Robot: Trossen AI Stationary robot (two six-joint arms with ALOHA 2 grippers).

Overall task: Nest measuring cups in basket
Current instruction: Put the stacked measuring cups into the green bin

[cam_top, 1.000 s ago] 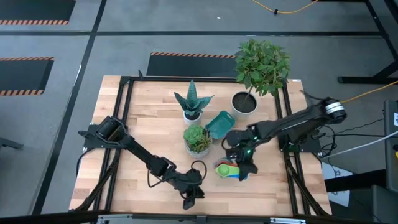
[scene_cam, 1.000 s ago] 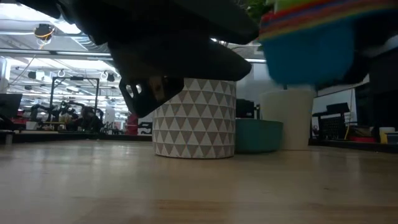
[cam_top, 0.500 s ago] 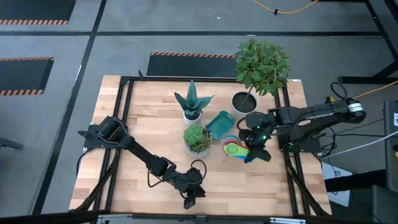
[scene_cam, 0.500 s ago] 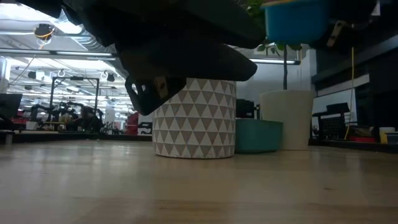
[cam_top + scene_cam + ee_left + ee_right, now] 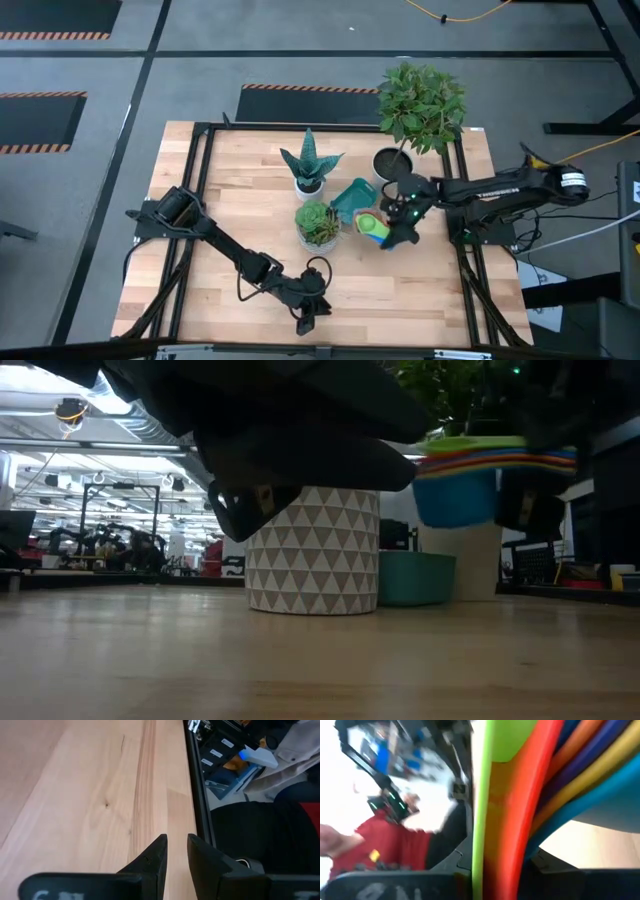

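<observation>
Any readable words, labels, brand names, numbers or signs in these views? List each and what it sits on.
None can be read.
Left pincer: pale marks on its body, cut off by the picture's edge, illegible.
Right pincer's body: pale marks, too blurred to read.
Measuring cups, basket: no text visible.

Place: a robotics lab or workshop hall, where I work.
Floor [image 5: 120, 60]: grey concrete with orange-and-black hazard stripes [image 5: 296, 89].
Bench: my wooden table [image 5: 240, 190] in a black metal frame.
Background [image 5: 100, 545]: more robot rigs under rows of ceiling lights.
</observation>
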